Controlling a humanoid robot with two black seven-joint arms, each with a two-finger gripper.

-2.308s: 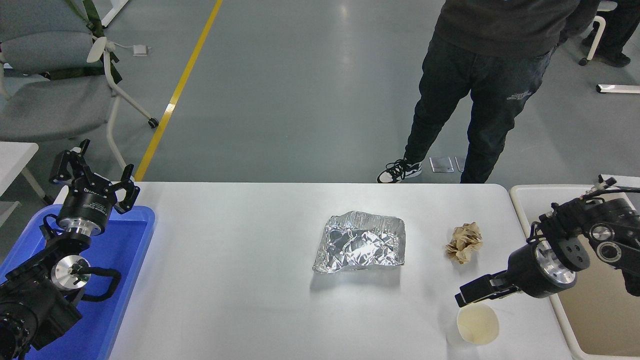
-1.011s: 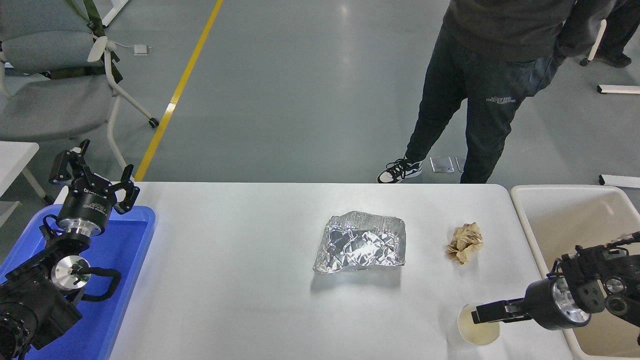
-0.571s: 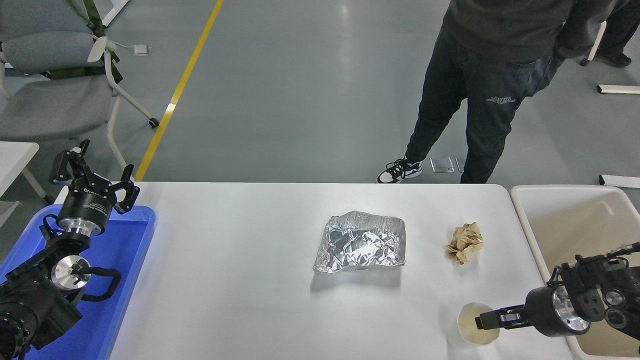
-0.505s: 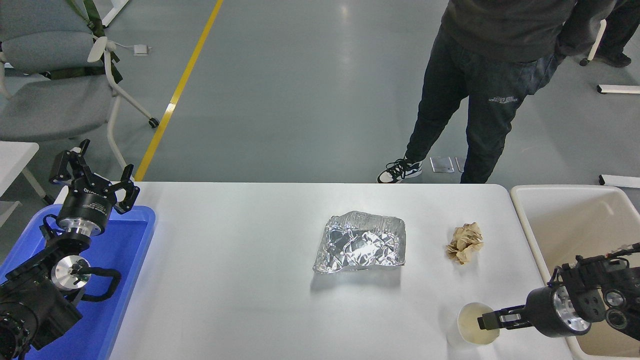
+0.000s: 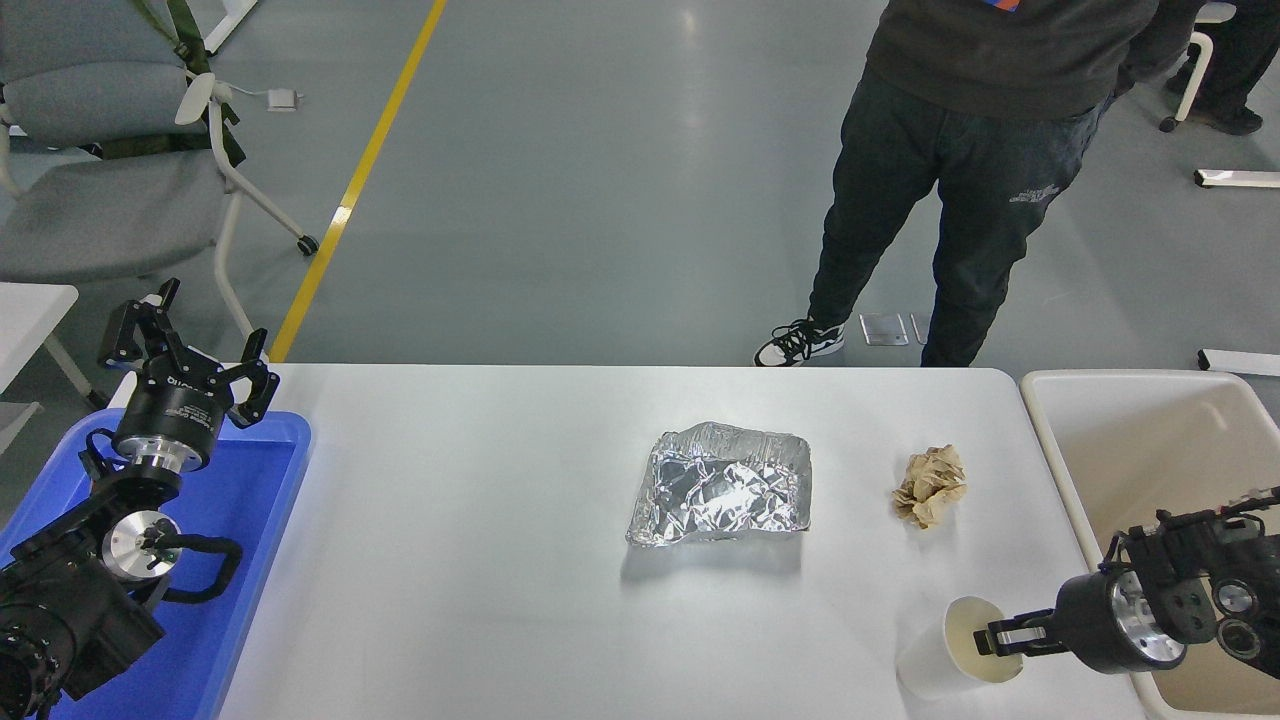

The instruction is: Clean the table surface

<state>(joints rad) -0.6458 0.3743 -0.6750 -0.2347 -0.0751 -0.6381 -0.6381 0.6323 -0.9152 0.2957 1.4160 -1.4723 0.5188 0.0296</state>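
The white table surface carries a crumpled foil tray in the middle and a ball of brown paper to its right. At the front right a white paper cup leans over, its mouth turned toward my right gripper. That gripper comes in low from the right and is shut on the cup's rim, one finger inside the mouth. My left gripper is parked open over the far end of the blue tray.
A beige bin stands just off the table's right edge, under my right arm. A person in dark clothes stands at the far side. A grey chair is at the back left.
My right gripper dropped to the cup and closed on its rim. The cup has since tipped over and shifted a little right. The left arm has not moved.
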